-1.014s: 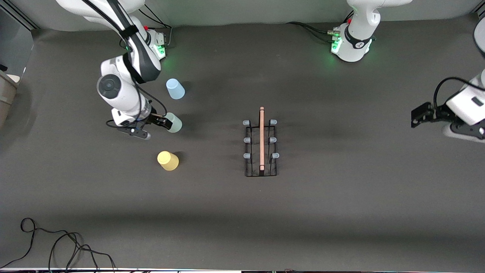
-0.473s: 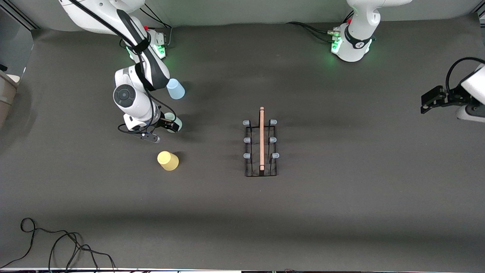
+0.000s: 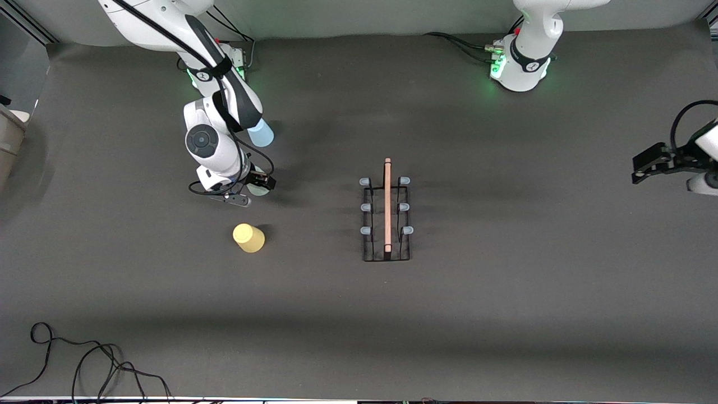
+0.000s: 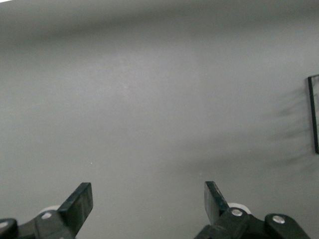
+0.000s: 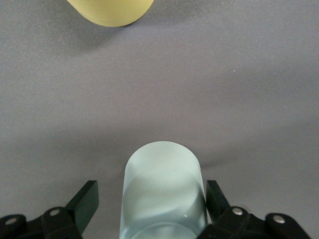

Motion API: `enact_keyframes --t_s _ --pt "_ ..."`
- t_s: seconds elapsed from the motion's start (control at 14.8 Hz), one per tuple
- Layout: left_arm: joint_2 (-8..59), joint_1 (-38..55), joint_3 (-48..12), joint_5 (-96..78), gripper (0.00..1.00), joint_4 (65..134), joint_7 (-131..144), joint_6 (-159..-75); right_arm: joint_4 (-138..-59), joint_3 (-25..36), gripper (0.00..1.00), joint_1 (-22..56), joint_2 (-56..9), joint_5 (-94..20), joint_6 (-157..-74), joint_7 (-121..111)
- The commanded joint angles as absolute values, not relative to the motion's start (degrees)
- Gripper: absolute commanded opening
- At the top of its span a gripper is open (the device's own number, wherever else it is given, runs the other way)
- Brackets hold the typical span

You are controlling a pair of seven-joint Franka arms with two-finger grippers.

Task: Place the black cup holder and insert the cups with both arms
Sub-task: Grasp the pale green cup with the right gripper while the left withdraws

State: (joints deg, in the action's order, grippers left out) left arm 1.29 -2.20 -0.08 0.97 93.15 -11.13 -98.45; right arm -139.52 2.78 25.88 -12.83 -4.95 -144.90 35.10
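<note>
Cups sit at the left of the front view: lowest, the yellow cup (image 3: 248,237) stands alone on the dark surface (image 3: 505,314), above it the pale green cup (image 3: 259,188) lies between the parted jaws of the right gripper (image 3: 263,183), untouched on either side, and highest is the light blue cup (image 3: 261,133), partly hidden by the arm. Only the right wrist view shows those gaps beside the pale green cup (image 5: 163,191), with the yellow cup (image 5: 110,11) at its upper left. At centre stands the black cup holder (image 3: 386,210), pegs bare, while the left gripper (image 3: 649,164) waits at the right edge, jaws apart (image 4: 148,201); no writing is legible.
</note>
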Motion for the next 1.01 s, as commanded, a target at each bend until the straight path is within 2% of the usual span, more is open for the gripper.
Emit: enact_keyframes --t_s 0.0,0.2,0.34,0.68,0.81,0.95 --pt "2.46 -1.85 -0.53 1.93 1.00 88.25 -9.05 -95.20 -139.39 3.16 0.92 26.19 -12.57 -5.80 -144.05 35.68" --pt "2.64 -1.84 -0.62 1.14 1.00 86.84 -9.32 -91.76 -139.48 3.16 0.73 26.19 -12.48 -5.80 -143.70 35.60" --pt "2.64 -2.81 -0.18 1.84 1.00 87.45 -9.23 -93.15 -139.40 3.16 0.66 26.19 -12.39 -5.80 -142.57 35.07" --pt "3.95 -2.20 -0.18 1.14 1.00 87.36 -8.52 -93.60 -139.39 3.25 0.37 26.19 -10.20 -5.80 -139.32 34.80" --pt "5.00 -1.85 -0.35 0.88 1.00 87.36 -8.53 -93.87 -139.04 3.60 0.32 26.19 -8.19 -5.80 -137.30 34.80" --pt "6.23 -2.02 -0.35 0.88 1.00 87.89 -8.26 -93.87 -138.43 3.78 0.31 26.19 -5.20 -8.42 -134.75 34.72"
